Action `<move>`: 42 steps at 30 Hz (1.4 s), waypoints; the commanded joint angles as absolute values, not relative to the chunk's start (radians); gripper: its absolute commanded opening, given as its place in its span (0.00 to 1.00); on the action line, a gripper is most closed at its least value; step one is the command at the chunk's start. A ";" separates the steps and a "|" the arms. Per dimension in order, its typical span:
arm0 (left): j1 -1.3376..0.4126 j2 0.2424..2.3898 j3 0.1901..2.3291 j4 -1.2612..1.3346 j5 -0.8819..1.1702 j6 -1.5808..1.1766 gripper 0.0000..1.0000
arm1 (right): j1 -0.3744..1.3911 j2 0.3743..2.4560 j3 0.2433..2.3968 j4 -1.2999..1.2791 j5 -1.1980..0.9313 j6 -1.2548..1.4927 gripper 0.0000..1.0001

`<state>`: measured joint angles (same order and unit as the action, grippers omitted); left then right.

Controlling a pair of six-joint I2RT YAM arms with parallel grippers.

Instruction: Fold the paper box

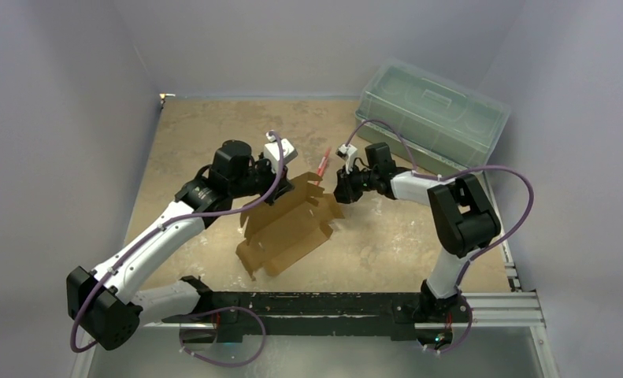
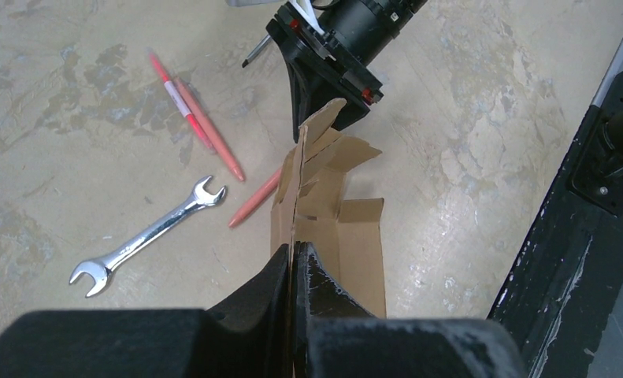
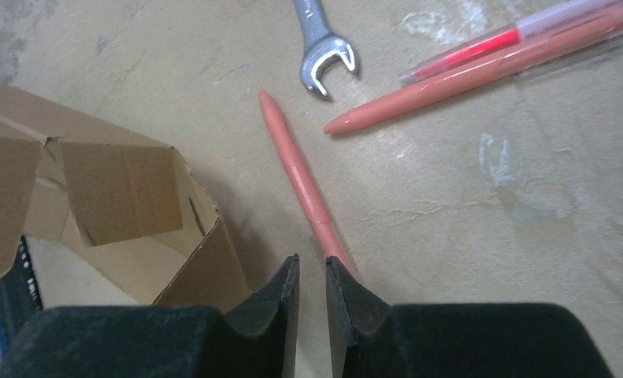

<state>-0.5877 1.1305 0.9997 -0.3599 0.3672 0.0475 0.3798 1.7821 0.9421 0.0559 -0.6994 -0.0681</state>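
Paper box (image 1: 288, 224): brown cardboard, partly folded, in the middle of the table (image 1: 213, 134) between the two arms; one long wall stands up and several flaps stick out unfolded.
Left gripper (image 2: 294, 256): closed tight on the thin top edge of the upright cardboard wall, which runs between its fingers.
Right gripper (image 3: 312, 272): fingers a narrow slit apart with nothing between them; it sits at the far end of the box, the cardboard just to the left of its fingers in its own view. From the left wrist view it is right behind the tip of the far flap; whether they touch I cannot tell.
Wrench (image 2: 146, 234): flat on the table beside the box, apart from it.
Pens: one orange pen (image 3: 300, 173) lies alone, running under the right fingertips; another orange pen (image 2: 209, 130) lies against a clear pen with red inside (image 2: 174, 98).
Plastic bin (image 1: 430, 114): lid on, at the far right corner, well apart from the box.
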 commanded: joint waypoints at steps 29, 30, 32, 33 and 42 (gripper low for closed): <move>-0.633 1.011 1.025 -0.232 0.207 0.223 0.00 | 0.389 1.682 0.946 0.050 -0.936 -0.119 0.26; -0.633 1.008 1.021 -0.231 0.207 0.227 0.00 | 0.389 1.684 0.948 0.047 -0.936 -0.122 0.26; -0.635 0.999 1.009 -0.226 0.214 0.230 0.00 | 0.388 1.689 0.950 0.045 -0.933 -0.127 0.27; -0.638 0.995 1.000 -0.224 0.219 0.230 0.00 | 0.388 1.694 0.951 0.042 -0.929 -0.130 0.27; -0.670 0.937 0.899 -0.235 0.232 0.233 0.00 | 0.388 1.750 0.964 0.015 -0.934 -0.138 0.32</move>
<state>-0.6533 0.9733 0.9337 -0.2619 0.2237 0.2062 0.3817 1.7283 0.9306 0.0341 -0.9089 -0.1158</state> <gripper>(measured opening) 0.009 0.312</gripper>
